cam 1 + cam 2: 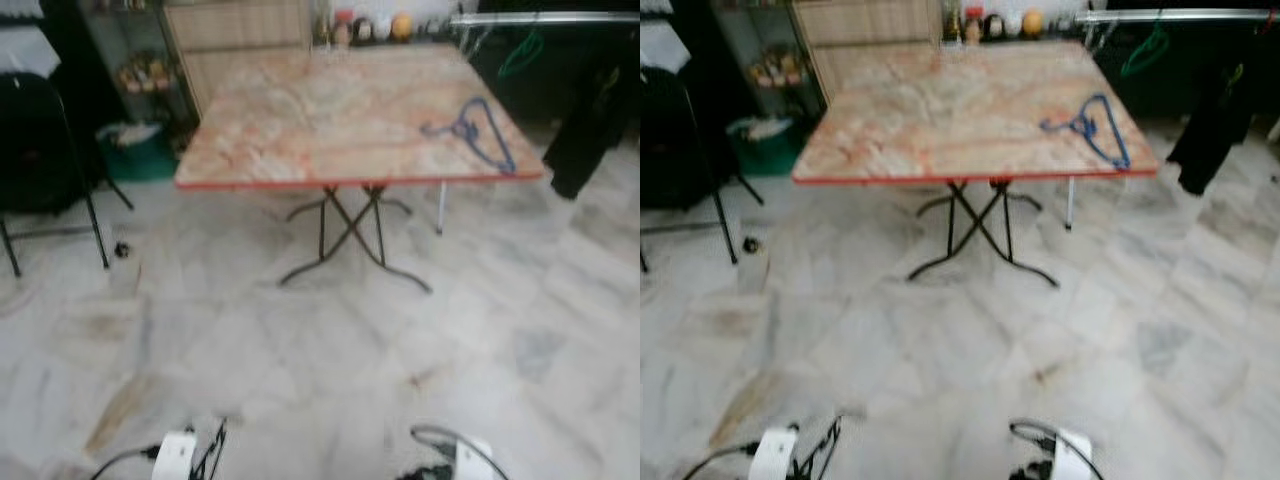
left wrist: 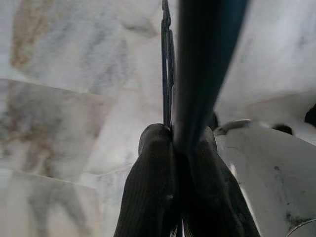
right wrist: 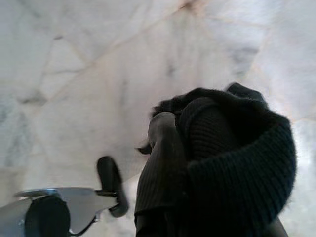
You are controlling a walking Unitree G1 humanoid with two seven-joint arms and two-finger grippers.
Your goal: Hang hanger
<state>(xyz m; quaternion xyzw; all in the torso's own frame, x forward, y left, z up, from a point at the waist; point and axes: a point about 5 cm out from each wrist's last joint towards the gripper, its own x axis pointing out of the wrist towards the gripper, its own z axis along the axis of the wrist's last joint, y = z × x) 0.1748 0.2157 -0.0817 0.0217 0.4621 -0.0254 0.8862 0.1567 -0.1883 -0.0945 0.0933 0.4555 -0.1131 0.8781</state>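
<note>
A blue hanger (image 1: 480, 130) lies flat on the marble-patterned folding table (image 1: 300, 140), near its right edge. Behind the table at the far right runs a silver clothes rail (image 1: 545, 18) with a green hanger (image 1: 522, 52) and a dark garment (image 1: 590, 120) on it. Both arms hang low at the bottom of the eye views, well short of the table. In the left wrist view my left gripper (image 2: 173, 29) is shut on a black hanger, over the floor. My right gripper (image 3: 197, 128) also looks shut and holds a black knit garment.
A black folding chair (image 1: 45, 150) stands at the left. A shelf with jars (image 1: 140, 70) and a green tub (image 1: 135, 150) sit behind it. Bottles and jars (image 1: 370, 27) stand on a counter behind the table. Pale marble floor (image 1: 320, 350) lies between me and the table.
</note>
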